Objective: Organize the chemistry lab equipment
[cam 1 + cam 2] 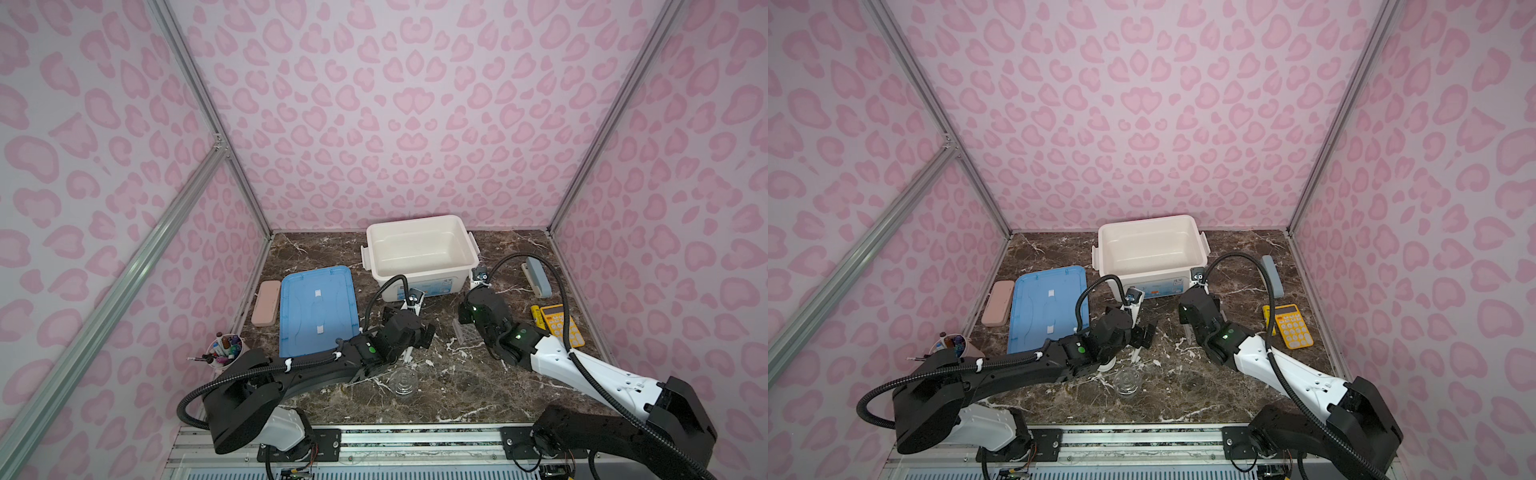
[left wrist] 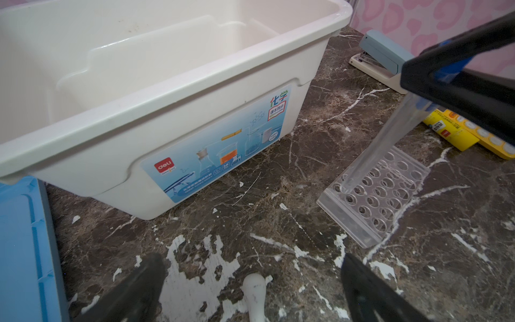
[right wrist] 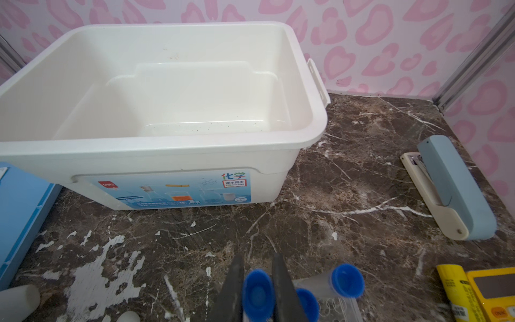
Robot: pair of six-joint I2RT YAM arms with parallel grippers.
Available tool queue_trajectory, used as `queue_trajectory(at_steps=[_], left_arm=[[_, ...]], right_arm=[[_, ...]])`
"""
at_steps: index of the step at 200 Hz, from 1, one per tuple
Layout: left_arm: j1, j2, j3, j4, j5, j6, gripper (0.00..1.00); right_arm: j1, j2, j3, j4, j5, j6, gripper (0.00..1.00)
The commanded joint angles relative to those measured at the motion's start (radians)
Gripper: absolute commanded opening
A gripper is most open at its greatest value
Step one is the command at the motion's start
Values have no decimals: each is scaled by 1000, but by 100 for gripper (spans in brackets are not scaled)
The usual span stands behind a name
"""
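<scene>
White plastic forms the empty box (image 1: 436, 284) at the middle of the table's far edge in both top views; it is light and stiff and needs no handling. The clear plastic rack (image 1: 464, 332), right of centre in both top views, is probably light and slick and may slide, so take it by its long edges. The glass beaker (image 1: 404, 382), at lower centre near the table's front edge, is fragile and smooth, so grip its wall below the rim. The test tube (image 2: 381, 139) is thin, slippery and likely brittle, so hold it just under its blue cap (image 3: 257, 295). The white pestle (image 2: 254, 292), left of centre, is hard and dense for its size, so grasp it at mid-shaft. The right gripper (image 3: 257, 271) is clamped on the tube at the cap. The tube slants down with its tip at a corner hole of the rack; whether it is seated cannot be told. The left gripper (image 2: 252, 262) is spread fully and holds nothing, and the pestle lies on the table below its fingers, clear of both.
</scene>
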Motion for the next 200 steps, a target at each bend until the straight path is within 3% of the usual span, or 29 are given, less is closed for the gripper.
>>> queue_trajectory(at_steps=[1, 200], left_arm=[[1, 6, 14, -1, -3, 4, 100], [1, 31, 14, -4, 0, 0, 100]], right_arm=[[2, 11, -2, 22, 18, 1, 5], [3, 28, -49, 40, -1, 5, 9]])
